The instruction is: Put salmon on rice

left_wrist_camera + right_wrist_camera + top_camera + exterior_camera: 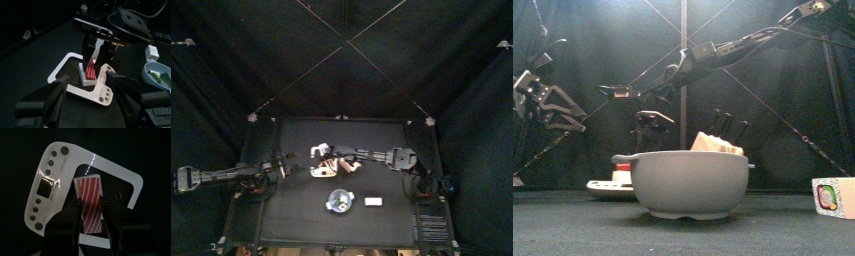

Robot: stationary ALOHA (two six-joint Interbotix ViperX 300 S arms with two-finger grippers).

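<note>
The salmon (pixel 90 193), a red slice with white stripes, lies between the jaws of my right gripper (pixel 92 204), which is shut on its long sides over a white toy cooktop with a row of buttons. In the left wrist view the right gripper (pixel 95 62) comes down from above onto the salmon (pixel 91 69). A white ridged strip, apparently the rice (pixel 82 76), lies under the salmon. I cannot tell whether the two touch. My left gripper (pixel 88 84) stands open close by, its jaws in the air to the left of the cooktop.
A grey bowl (pixel 684 185) with a pale piece (pixel 716 145) inside stands near the table's front. A small box (pixel 831 197) lies to its right and a flat white toy cooktop behind it on the left. The right arm (pixel 385 157) reaches across the table's middle.
</note>
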